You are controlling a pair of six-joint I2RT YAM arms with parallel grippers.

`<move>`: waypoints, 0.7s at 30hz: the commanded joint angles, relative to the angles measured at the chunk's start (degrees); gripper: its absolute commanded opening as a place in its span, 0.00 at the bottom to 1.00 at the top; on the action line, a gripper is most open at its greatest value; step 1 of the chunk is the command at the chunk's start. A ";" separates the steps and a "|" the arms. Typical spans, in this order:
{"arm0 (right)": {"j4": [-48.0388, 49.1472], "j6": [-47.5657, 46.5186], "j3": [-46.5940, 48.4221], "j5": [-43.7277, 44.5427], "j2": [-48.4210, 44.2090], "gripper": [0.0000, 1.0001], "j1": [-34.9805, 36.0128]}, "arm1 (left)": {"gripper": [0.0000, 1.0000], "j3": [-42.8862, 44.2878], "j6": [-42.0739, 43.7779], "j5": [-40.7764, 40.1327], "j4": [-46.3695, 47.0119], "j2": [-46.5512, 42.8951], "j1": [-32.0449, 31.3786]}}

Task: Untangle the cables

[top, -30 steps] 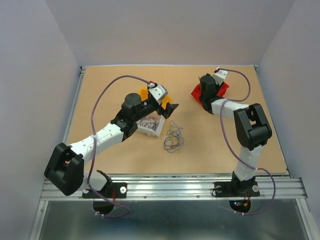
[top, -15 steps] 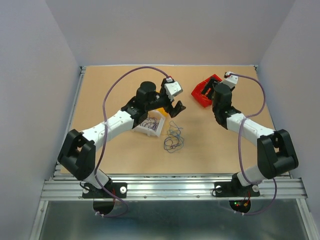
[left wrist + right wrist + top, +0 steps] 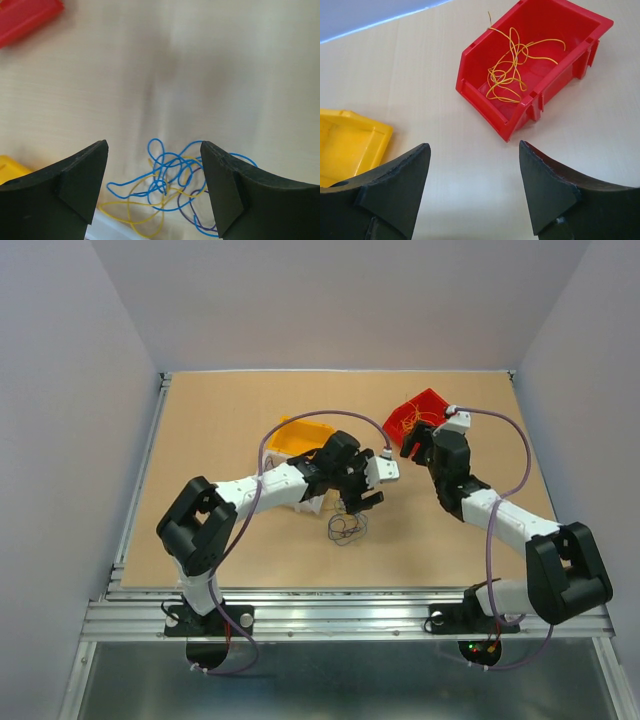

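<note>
The cables (image 3: 347, 528) lie as a loose clump of thin blue, yellow and purple wires (image 3: 172, 182) on the wooden table. My left gripper (image 3: 358, 500) hangs just over the clump's far side, open; in the left wrist view the tangle shows between and below its fingers (image 3: 154, 165), untouched. A separate orange-yellow wire (image 3: 512, 65) lies coiled inside the red bin (image 3: 480, 102). My right gripper (image 3: 411, 445) sits a short way on the near side of that bin (image 3: 440, 400), open and empty (image 3: 474, 170).
A yellow bin (image 3: 300, 435) stands behind the left arm, also in the right wrist view (image 3: 350, 145). A white bin (image 3: 312, 502) is largely hidden under the left forearm. Purple walls enclose the table on three sides.
My left arm swung from over the yellow bin to the loose clump, uncovering the bin. My right gripper opened and drew back from the red bin, where the orange-yellow wire now lies.
</note>
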 commanded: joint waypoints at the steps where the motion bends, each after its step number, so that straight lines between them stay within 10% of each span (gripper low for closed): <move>1: 2.25 0.36 -3.31 -1.10 -3.24 0.77 -0.22 | 0.86 3.85 5.49 2.77 -5.51 -0.21 -0.61; 12: 3.57 -0.43 -8.58 0.48 -10.18 0.77 -0.22 | 0.82 5.70 6.28 -2.75 -7.79 2.34 -0.61; 21: 4.45 -0.25 -10.70 1.18 -13.18 0.76 -0.22 | 0.59 9.03 7.60 -5.05 -13.42 7.44 -0.44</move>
